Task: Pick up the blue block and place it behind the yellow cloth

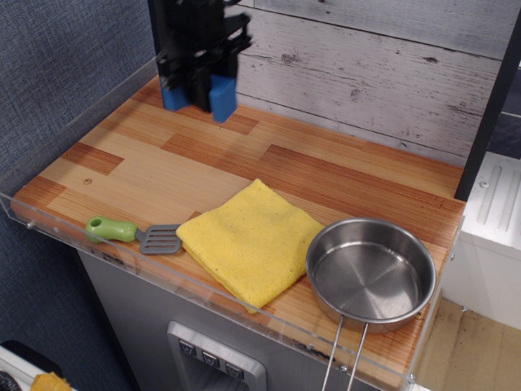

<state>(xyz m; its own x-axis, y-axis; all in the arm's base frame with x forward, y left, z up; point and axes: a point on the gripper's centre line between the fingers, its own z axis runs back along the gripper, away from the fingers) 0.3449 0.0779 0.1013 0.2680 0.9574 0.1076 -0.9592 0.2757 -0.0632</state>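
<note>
Blue block (221, 95) clamped in black gripper (198, 91), lifted above counter (244, 155), yellow cloth (251, 239) near front edge

- The yellow cloth (251, 240): soft, fuzzy, matt fabric.
- The pan (371, 273): shiny polished steel.
- The tabletop (326, 179): smooth striped wood.
- The blue block (222, 96): smooth and matt.
- The spatula (134, 235): glossy green plastic handle.
</note>
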